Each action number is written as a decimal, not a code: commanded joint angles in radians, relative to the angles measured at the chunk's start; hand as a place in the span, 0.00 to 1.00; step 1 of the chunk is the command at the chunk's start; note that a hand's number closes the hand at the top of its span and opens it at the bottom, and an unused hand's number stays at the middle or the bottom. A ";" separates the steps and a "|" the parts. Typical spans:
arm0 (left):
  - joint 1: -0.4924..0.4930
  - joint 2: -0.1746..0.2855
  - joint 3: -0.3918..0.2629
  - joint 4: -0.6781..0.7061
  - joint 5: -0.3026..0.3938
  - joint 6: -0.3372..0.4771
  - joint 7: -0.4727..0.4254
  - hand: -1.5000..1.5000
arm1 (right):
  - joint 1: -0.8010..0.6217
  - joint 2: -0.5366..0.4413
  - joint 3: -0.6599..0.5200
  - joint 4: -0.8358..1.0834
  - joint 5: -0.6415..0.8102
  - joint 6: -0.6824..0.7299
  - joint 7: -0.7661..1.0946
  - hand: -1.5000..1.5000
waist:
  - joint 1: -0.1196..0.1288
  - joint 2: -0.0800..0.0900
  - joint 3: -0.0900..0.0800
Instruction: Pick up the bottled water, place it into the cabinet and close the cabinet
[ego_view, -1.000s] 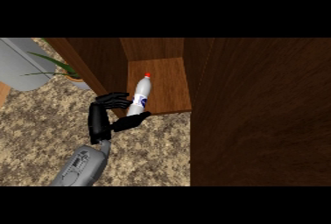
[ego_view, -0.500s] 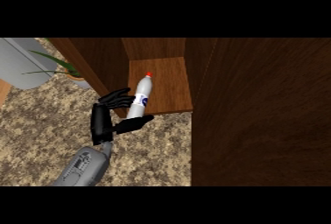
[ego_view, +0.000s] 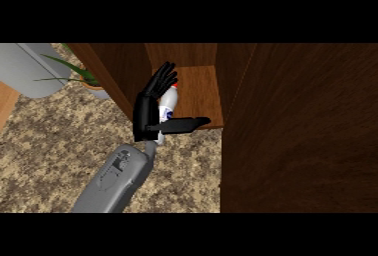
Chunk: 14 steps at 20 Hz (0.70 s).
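The left hand (ego_view: 148, 114) is extending into the open cabinet (ego_view: 201, 95), its fingers (ego_view: 161, 80) pointing straight and slightly fanned, its thumb sticking out to the right and curling round nothing. The bottle (ego_view: 170, 102) is lying on the cabinet floor just right of the fingers and above the thumb, partly hidden by the hand. The door (ego_view: 295, 125) is filling the right side; a plant (ego_view: 81, 77) is sitting on the floor (ego_view: 52, 150) at upper left.

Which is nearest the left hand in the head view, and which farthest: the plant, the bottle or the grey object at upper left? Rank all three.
1. Bottle: right against the open left hand, on its right side.
2. Plant: to the hand's left, beside the cabinet wall.
3. Grey object: farthest, in the upper left corner.
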 joint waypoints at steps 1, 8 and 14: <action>-0.062 -0.034 -0.031 0.020 0.064 -0.075 -0.067 0.00 | 0.074 0.037 -0.031 -0.126 -0.031 -0.016 0.035 0.00 | 0.029 -0.006 0.003; 0.135 -0.035 -0.168 -0.150 0.122 -0.062 -0.111 0.00 | 0.092 0.040 -0.095 -0.159 -0.101 -0.022 0.074 0.00 | 0.056 -0.010 0.004; 0.281 -0.035 -0.204 -0.203 0.135 -0.112 -0.176 0.00 | 0.045 0.057 -0.086 -0.160 -0.074 -0.055 0.119 0.00 | 0.066 -0.008 0.004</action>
